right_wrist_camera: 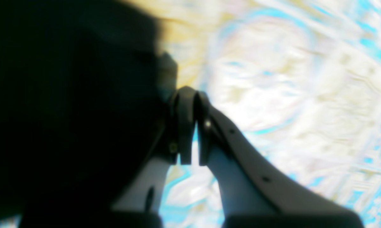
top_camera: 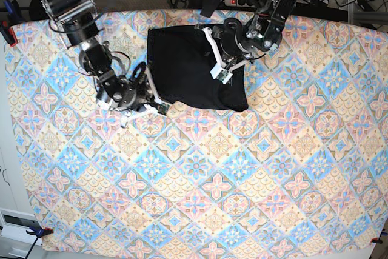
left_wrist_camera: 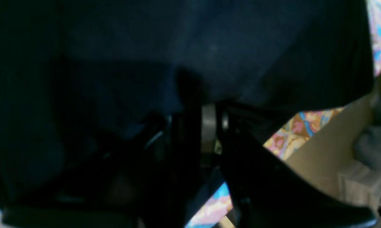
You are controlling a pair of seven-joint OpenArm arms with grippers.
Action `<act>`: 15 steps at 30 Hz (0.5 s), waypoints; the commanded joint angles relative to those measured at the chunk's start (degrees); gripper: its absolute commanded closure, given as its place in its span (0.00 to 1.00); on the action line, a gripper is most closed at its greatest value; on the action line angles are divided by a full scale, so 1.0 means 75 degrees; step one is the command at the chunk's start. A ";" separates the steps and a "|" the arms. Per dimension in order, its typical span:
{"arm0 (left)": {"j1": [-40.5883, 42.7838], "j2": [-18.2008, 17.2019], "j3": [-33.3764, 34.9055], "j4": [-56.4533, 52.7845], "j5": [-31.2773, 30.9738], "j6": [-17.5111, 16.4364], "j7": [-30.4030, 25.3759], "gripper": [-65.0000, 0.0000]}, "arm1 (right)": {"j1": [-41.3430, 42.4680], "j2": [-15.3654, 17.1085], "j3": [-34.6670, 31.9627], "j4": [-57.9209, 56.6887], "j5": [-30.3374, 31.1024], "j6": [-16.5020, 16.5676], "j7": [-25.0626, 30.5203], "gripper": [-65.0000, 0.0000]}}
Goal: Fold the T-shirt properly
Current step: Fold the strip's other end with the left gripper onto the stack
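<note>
The T-shirt (top_camera: 194, 68) lies partly folded at about twelve o'clock on the patterned tablecloth (top_camera: 200, 186). My right gripper (top_camera: 162, 107) has its jaws pressed together at the shirt's seven o'clock corner, apparently pinching its edge. My left gripper (top_camera: 219, 74) sits over the shirt's three o'clock side, but I cannot tell whether its jaws are closed on cloth. I judge the cloth light, limp and prone to sagging, so I'd hold it at hems and corners, never mid-panel.
</note>
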 commanded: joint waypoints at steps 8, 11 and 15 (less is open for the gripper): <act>-0.1326 -0.0081 -0.0044 -0.0451 0.1355 0.0813 0.0083 0.82 | -0.0748 0.0465 0.0107 0.1410 -0.0090 0.0005 -0.0660 0.96; -0.1490 -0.0081 -0.0044 -0.0427 0.1273 0.0813 0.0130 0.82 | -0.0912 0.0535 0.0119 0.1668 -0.0090 0.0005 -0.0731 0.96; -0.1080 -0.0093 -0.0044 0.0065 0.1273 0.0778 0.0130 0.82 | -0.0865 0.0535 0.0459 0.1645 -0.0078 0.0005 -0.0707 0.96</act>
